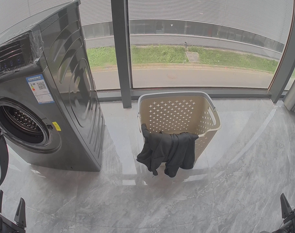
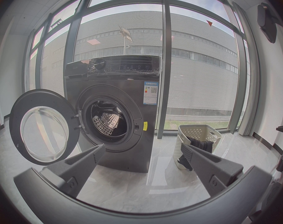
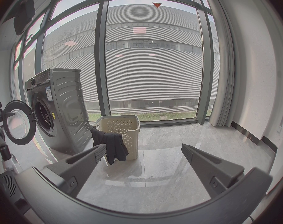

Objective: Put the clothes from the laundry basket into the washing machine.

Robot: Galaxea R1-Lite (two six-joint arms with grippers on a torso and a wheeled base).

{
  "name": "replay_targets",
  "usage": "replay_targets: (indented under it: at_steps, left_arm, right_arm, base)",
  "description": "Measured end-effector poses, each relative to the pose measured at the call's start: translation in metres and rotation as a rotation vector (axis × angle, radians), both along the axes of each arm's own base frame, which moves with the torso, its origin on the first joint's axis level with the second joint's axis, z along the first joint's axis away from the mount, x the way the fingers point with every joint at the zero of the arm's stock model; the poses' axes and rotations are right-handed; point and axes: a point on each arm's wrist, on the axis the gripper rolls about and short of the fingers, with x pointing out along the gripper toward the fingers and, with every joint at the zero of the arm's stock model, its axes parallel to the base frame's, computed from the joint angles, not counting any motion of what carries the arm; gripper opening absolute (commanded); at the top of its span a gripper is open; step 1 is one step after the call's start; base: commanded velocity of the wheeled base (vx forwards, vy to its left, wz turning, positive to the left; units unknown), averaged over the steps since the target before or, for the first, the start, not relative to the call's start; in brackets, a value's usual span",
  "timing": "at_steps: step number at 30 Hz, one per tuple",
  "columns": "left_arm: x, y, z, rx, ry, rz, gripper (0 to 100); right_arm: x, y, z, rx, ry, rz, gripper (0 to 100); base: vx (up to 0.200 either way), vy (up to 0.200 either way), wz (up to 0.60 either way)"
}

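Left gripper (image 1: 10,196) and right gripper (image 1: 292,191) both gape wide, empty; best pinch the dark garment (image 1: 168,151) where it bunches over the laundry basket (image 1: 176,94) rim; lift it clear.

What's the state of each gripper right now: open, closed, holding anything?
Left gripper: open, holding nothing.
Right gripper: open, holding nothing.

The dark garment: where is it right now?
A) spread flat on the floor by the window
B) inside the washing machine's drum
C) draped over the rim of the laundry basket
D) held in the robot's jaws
C: the dark garment hangs over the near rim of the laundry basket and down its outer wall.
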Motion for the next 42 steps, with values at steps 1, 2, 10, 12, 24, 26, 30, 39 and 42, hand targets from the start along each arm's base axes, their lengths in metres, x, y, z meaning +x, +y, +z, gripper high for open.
replay_targets:
  at_steps: [1,2,10,12,24,26,30,39,42]
  left_arm:
    - [0.0,0.0,0.0,0.0,0.0,0.0,100]
    - [0.0,0.0,0.0,0.0,0.0,0.0,100]
    - [0.0,0.0,0.0,0.0,0.0,0.0,100]
    - [0.0,0.0,0.0,0.001,0.0,0.0,100]
    - [0.0,0.0,0.0,-0.001,-0.001,0.0,100]
    - [0.0,0.0,0.0,-0.001,-0.001,0.0,100]
    - [0.0,0.0,0.0,-0.001,0.0,0.0,100]
    - [0.0,0.0,0.0,-0.002,-0.001,0.0,100]
    - [0.0,0.0,0.0,-0.001,-0.001,0.0,100]
  right_arm:
    - [0.0,0.0,0.0,0.0,0.0,0.0,100]
    - [0.0,0.0,0.0,0.0,0.0,0.0,100]
    - [0.0,0.0,0.0,0.0,0.0,0.001,100]
    - [0.0,0.0,0.0,0.001,0.0,0.001,100]
    - [-0.003,0.0,0.012,0.003,-0.062,0.009,100]
    - [-0.006,0.001,0.025,0.004,-0.097,0.034,100]
    - [-0.01,0.001,0.058,0.025,-0.126,0.119,100]
    - [0.041,0.006,0.088,0.088,0.074,0.302,100]
    - [0.065,0.011,0.086,0.098,0.156,0.36,100]
  base:
    - [0.2,0.0,0.0]
    - [0.2,0.0,0.0]
    - [0.2,0.0,0.0]
    - [0.2,0.0,0.0]
    - [0.083,0.0,0.0]
    - [0.0,0.0,0.0]
    - [0.0,0.0,0.0]
    - [0.0,0.0,0.0]
    - [0.0,0.0,0.0]
